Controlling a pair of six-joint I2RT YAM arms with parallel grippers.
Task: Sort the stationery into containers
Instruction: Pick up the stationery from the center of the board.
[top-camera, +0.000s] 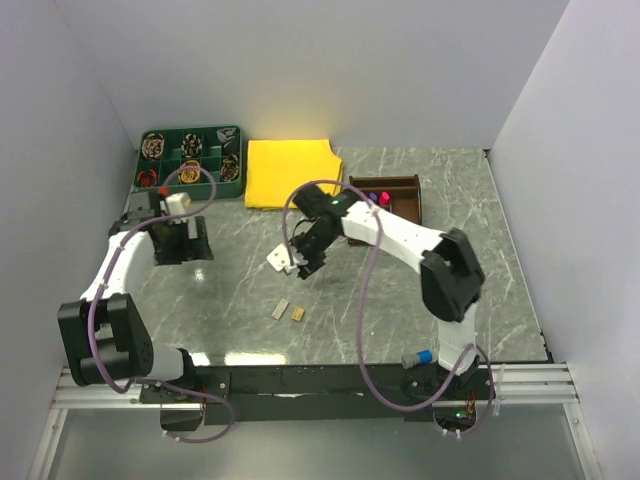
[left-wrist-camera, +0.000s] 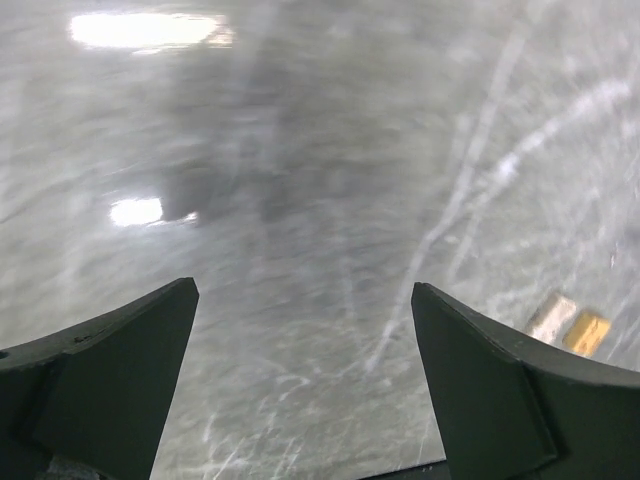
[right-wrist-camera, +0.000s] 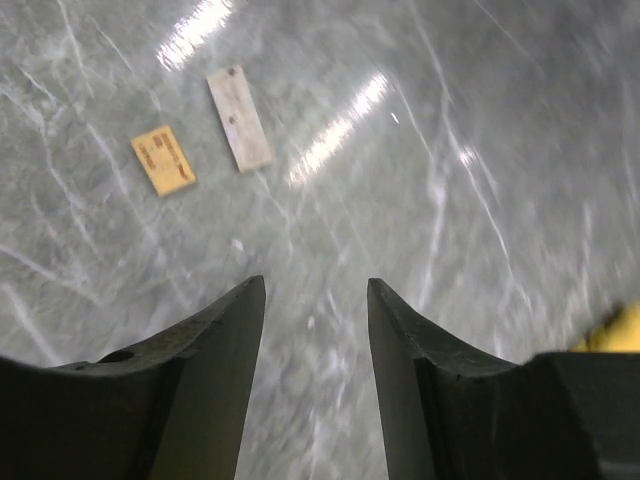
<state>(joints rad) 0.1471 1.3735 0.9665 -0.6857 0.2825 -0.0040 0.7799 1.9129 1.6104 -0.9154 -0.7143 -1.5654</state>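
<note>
Two small eraser blocks lie side by side on the marble table, a pale one (top-camera: 283, 309) and a tan one (top-camera: 298, 314). In the right wrist view the tan block (right-wrist-camera: 163, 160) and the pale block (right-wrist-camera: 239, 118) lie ahead and to the left of my right gripper (right-wrist-camera: 315, 285), which is open and empty. In the top view the right gripper (top-camera: 300, 264) hovers just behind the blocks. The dark brown organiser (top-camera: 405, 203) stands at the back right with pens (top-camera: 376, 197) in it. My left gripper (top-camera: 180, 242) is open and empty at the left (left-wrist-camera: 305, 290). It sees the blocks (left-wrist-camera: 568, 322) at the far right.
A green divided tray (top-camera: 232, 132) with coiled items stands at the back left. A yellow cloth (top-camera: 290, 172) lies flat beside it, and its corner shows in the right wrist view (right-wrist-camera: 622, 328). A blue-capped marker (top-camera: 420, 357) lies by the right arm's base.
</note>
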